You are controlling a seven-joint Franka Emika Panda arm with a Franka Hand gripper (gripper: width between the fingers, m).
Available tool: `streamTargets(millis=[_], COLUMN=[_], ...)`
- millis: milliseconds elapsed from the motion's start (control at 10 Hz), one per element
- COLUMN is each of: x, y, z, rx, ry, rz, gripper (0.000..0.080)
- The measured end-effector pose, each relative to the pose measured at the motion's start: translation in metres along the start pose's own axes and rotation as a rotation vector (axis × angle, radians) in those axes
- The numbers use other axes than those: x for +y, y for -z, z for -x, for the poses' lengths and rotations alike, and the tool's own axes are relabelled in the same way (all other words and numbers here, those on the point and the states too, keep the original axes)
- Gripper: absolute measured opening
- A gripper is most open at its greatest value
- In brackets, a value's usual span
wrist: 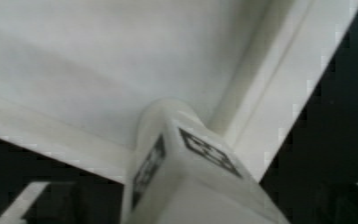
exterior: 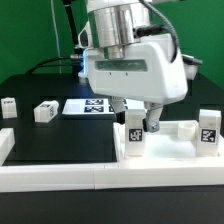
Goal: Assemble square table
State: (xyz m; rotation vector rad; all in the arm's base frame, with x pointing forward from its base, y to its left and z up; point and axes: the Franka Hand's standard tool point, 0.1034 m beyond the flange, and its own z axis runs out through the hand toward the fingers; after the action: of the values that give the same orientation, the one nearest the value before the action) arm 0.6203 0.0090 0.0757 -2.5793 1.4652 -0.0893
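Note:
The white square table top (exterior: 172, 131) lies at the front right, its rim (wrist: 279, 70) running past the leg in the wrist view. One tagged white leg (exterior: 134, 134) stands upright on its near left corner. A second leg (exterior: 208, 130) stands on the right corner. My gripper (exterior: 138, 122) hangs over the first leg with its dark fingers (exterior: 153, 122) on either side. In the wrist view that leg (wrist: 185, 160) rises between the jaws with dark gaps on both sides, so the gripper (wrist: 194, 215) is open round it. Two loose legs (exterior: 44, 111) (exterior: 8, 107) lie on the exterior view's left.
The marker board (exterior: 88, 105) lies flat on the black table behind the gripper. A long white border wall (exterior: 60, 172) runs along the front edge. Dark stands and cables rise at the back.

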Motion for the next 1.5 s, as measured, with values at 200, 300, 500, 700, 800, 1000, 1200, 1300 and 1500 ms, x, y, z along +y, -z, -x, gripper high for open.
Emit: streamTargets(millis=[200, 300, 500, 700, 800, 1000, 1200, 1300, 1500], x=[0.002, 0.002, -0.004, -0.007, -0.006, -0.007, 0.000, 0.000, 0.000], y=[-0.001, -0.001, -0.006, -0.005, -0.005, -0.005, -0.005, -0.005, -0.005], z=[-0.001, -0.001, 0.010, 0.007, 0.007, 0.007, 0.000, 0.000, 0.000], rx=[-0.001, 0.005, 0.036, 0.055, 0.053, 0.053, 0.059, 0.059, 0.061], ry=[0.103, 0.216, 0.593, 0.705, 0.697, 0.662, 0.463, 0.420, 0.319], rz=[0.003, 0.009, 0.036, 0.036, 0.037, 0.034, 0.037, 0.035, 0.032], gripper=[0.0649, 0.0649, 0.0649, 0.0649, 0.0649, 0.0520, 0.0301, 0.0301, 0.0298])
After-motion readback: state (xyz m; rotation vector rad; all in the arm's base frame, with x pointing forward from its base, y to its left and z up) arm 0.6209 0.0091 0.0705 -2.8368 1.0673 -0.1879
